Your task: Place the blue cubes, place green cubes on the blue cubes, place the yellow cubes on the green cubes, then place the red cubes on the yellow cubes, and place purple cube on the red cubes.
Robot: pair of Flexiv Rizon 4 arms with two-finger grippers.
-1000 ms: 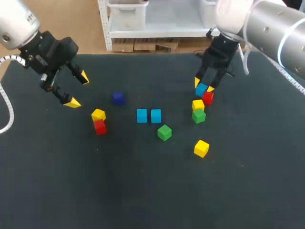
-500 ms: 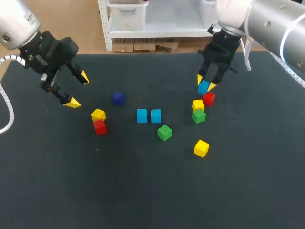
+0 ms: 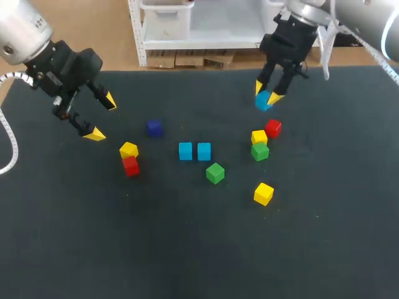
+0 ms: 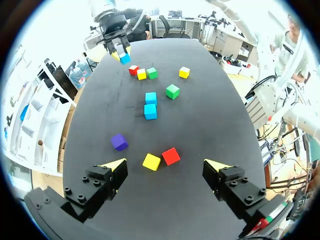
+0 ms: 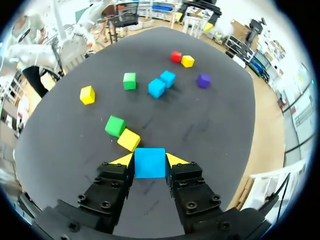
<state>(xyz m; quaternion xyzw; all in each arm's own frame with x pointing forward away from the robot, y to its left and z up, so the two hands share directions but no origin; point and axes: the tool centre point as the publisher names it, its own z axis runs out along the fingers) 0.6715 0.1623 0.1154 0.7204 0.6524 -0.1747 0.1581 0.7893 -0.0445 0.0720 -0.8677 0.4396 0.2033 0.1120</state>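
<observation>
Raised the held blue cube point(image 3: 264, 99) higher and toward the far side over the past second, away from the lone red cube point(image 3: 272, 128). Gripped it from both sides in the right jaws, clear of the desk point(image 3: 187, 249) at far right. Left that red cube just beside a yellow cube point(image 3: 259, 136), with a green cube point(image 3: 260, 151) touching on the near side. Kept the left jaws spread wide and holding nothing above the far left, unmoved. Found mid-desk a resting blue cube point(image 3: 185, 151) beside its twin point(image 3: 204, 151), a second green cube point(image 3: 215, 173) just nearer, a second yellow cube point(image 3: 263, 194) at near right, a purple cube point(image 3: 154, 128) left of the twins, and a third yellow cube point(image 3: 128, 149) against a second red cube point(image 3: 131, 166) farther left.
</observation>
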